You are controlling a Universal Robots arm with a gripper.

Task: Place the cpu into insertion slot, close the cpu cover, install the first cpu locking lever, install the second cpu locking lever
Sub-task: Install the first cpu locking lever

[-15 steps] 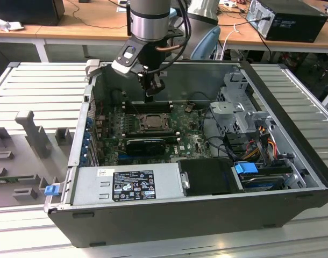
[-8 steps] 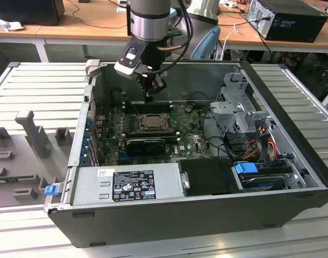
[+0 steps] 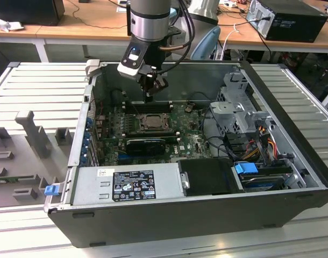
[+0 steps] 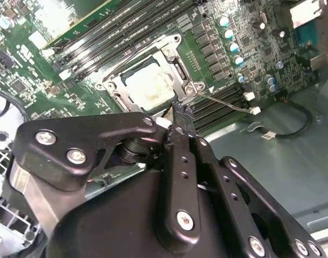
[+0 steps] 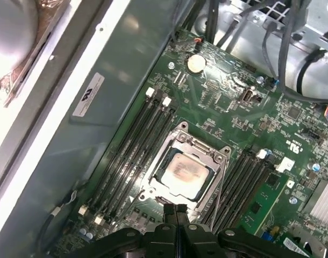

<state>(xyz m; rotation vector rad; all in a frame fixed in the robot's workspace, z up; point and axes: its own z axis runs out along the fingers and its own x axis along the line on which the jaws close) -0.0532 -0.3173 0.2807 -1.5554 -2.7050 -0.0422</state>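
Observation:
The cpu [image 4: 148, 86] lies in the insertion slot [image 3: 141, 121] on the green motherboard, silver top face up. The cpu cover [image 5: 215, 161] lies flat around the chip as a silver metal frame in both wrist views. One thin locking lever [image 4: 224, 103] sticks out sideways from a corner of the socket, over the memory slots. My gripper [image 4: 179, 110] hangs just above the edge of the socket at that corner. Its black fingers [image 5: 172, 215] are shut together with nothing between them. In the exterior view the gripper [image 3: 149, 95] sits above the socket's far side, inside the open case.
Long black memory slots [image 5: 129, 145] flank the socket on both sides. A black graphics card [image 3: 146, 144] lies in front of it, and the power supply [image 3: 129, 184] at the case front. Cables [image 3: 218, 126] and a drive cage [image 3: 242, 107] fill the exterior view's right.

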